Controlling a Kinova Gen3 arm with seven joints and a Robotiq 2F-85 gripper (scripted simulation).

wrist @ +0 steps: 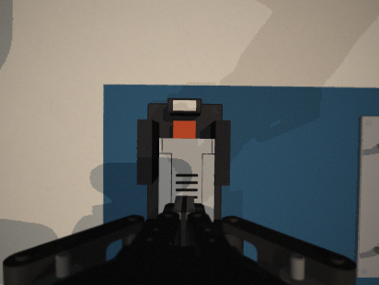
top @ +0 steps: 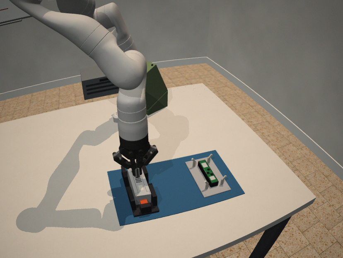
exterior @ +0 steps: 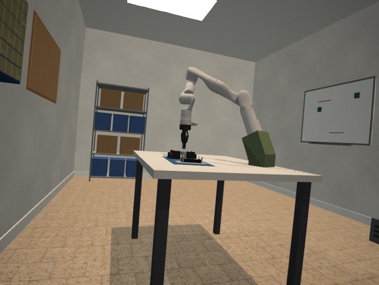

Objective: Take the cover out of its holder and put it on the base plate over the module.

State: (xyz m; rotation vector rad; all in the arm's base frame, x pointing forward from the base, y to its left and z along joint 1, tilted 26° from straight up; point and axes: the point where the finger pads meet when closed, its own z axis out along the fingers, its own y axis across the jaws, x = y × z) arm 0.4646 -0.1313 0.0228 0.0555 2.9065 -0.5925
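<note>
Cover point(top: 140, 188) sits in its black holder point(top: 144, 204) at the left of the blue mat point(top: 172, 186); its top looks caved inward along the middle, walls pinched toward each other. End effector point(wrist: 186, 212) stands vertical over the cover's far end, fingers fully together with nothing between them, tips just above or touching the vent slots; contact cannot be told from these views. Judgement: grip across the thin walls gave no firm hold, so the cover remains seated and probably dented. Base plate point(top: 194, 177) lies well apart to the right on the same mat, green module point(top: 208, 172) bare between four pegs, which likely guide the cover down. Bench point(top: 55, 172) carries the mat near its front edge.
</note>
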